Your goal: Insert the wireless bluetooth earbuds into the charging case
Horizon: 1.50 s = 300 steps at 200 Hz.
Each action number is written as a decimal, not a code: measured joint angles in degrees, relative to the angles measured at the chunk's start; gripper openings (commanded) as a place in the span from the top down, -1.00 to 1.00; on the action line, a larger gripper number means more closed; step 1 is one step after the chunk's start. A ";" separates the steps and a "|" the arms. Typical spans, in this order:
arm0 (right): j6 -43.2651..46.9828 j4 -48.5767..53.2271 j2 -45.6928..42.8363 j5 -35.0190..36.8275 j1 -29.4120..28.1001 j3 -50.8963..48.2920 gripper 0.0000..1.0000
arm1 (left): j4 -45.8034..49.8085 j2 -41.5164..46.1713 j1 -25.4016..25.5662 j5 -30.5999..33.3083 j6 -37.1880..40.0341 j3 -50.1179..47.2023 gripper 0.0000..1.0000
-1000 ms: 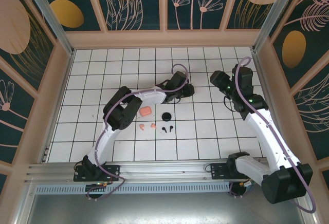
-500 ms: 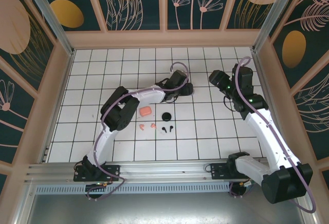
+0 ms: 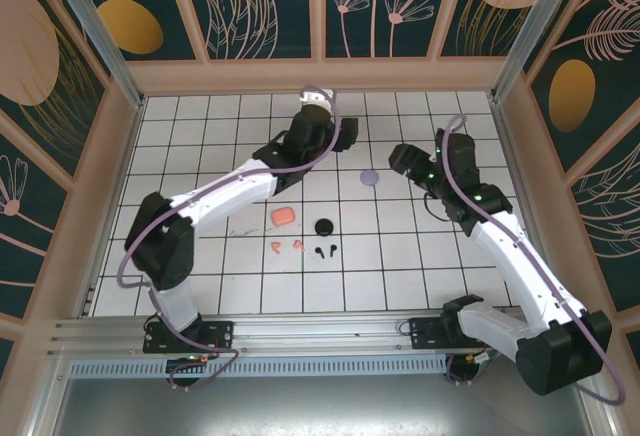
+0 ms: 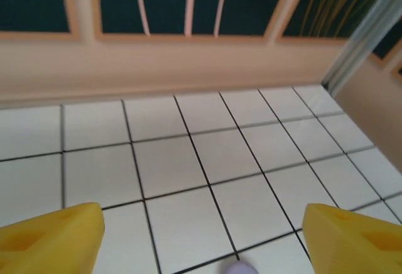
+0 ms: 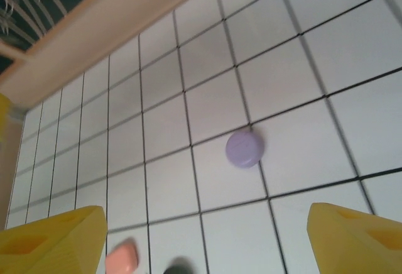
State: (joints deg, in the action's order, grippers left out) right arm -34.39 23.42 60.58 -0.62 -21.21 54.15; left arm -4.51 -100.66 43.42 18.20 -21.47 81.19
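A round lavender charging case (image 3: pixel 369 177) lies shut on the white tiles, also in the right wrist view (image 5: pixel 244 148) and as a sliver at the bottom edge of the left wrist view (image 4: pixel 239 268). My left gripper (image 3: pixel 340 134) hovers up and left of it, open and empty (image 4: pixel 201 224). To the case's right my right gripper (image 3: pixel 398 159) is open and empty too (image 5: pixel 204 224). Nearer the arms lie a salmon case (image 3: pixel 282 216), a black case (image 3: pixel 323 226), two salmon-orange earbuds (image 3: pixel 286 247) and two black earbuds (image 3: pixel 325 251).
The tiled floor (image 3: pixel 420 256) is boxed in by a low wooden wall (image 3: pixel 320 76) at the back and both sides. In the right wrist view the salmon case (image 5: pixel 121 258) and the black case (image 5: pixel 181 266) sit at the bottom edge.
My left gripper opened and swung back from over the lavender case toward the far wall, leaving the case bare on the tile. The right gripper widened and shifted slightly left.
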 measured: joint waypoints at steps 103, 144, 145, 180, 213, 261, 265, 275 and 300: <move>-0.11 5.18 20.39 5.44 -22.27 4.33 -0.64 | -17.31 23.26 -3.69 12.37 6.84 -28.30 -0.97; -0.24 7.50 28.94 5.79 -27.08 9.42 -0.60 | -18.97 26.60 -6.47 13.75 3.82 -33.64 -0.97; -0.24 7.54 29.11 5.79 -27.15 9.53 -0.59 | -18.93 26.60 -6.51 13.73 3.76 -33.59 -0.97; -0.31 10.21 36.92 6.27 -29.51 14.62 -0.55 | -16.20 26.77 -7.69 12.90 0.52 -31.71 -0.97; -0.28 12.48 42.77 7.26 -30.56 19.10 -0.53 | -13.46 27.80 -8.02 12.96 -4.17 -31.71 -0.98; -0.55 14.58 47.15 8.20 -31.19 21.18 -0.50 | -10.08 28.96 -8.20 13.40 -6.49 -31.69 -0.97; -0.55 14.60 47.43 8.20 -31.28 21.38 -0.49 | -9.90 29.07 -8.17 13.35 -6.49 -31.69 -0.98; -0.59 14.60 48.11 8.24 -31.41 21.84 -0.48 | -9.62 29.33 -8.17 13.31 -6.51 -31.69 -0.97; -0.72 14.60 49.86 8.26 -31.87 22.97 -0.42 | -9.27 30.14 -8.17 13.18 -6.49 -31.78 -0.98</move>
State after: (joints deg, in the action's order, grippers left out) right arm -35.11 38.02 110.43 7.64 -53.08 77.12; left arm -13.78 -70.52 35.24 31.38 -27.97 49.41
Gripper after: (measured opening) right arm 0.721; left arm 0.987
